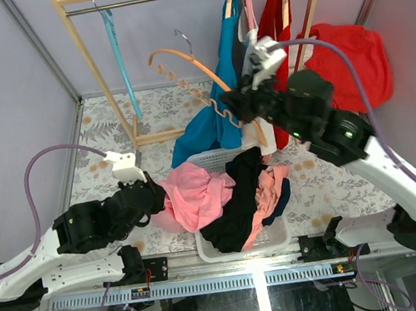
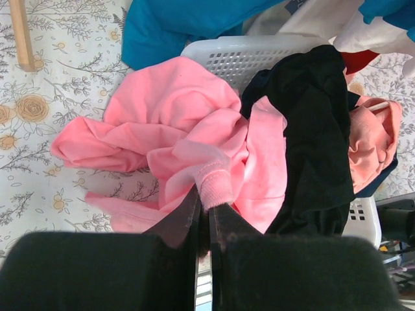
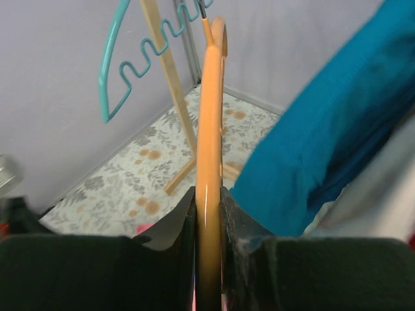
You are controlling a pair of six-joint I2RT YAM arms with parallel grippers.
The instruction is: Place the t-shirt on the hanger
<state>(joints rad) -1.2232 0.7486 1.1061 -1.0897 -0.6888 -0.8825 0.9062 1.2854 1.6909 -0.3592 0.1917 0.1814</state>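
Observation:
The pink t-shirt [image 1: 194,192] lies bunched over the left rim of the white basket [image 1: 207,158] and onto the table. My left gripper [image 1: 160,198] is shut on its ribbed collar edge; in the left wrist view the t-shirt [image 2: 188,129] fans out from the left gripper [image 2: 209,202]. The orange hanger [image 1: 188,66] is held in the air in front of the rack, hook up. My right gripper [image 1: 241,105] is shut on its lower arm. Seen from the right wrist, the hanger [image 3: 209,129] runs straight up out of the right gripper [image 3: 208,194].
The basket also holds a black garment [image 1: 237,201] and a salmon-pink one [image 1: 269,186]. A blue shirt [image 1: 220,100] and a red garment [image 1: 348,53] hang from the wooden rack [image 1: 97,70]. A teal hanger [image 1: 116,49] hangs at its left.

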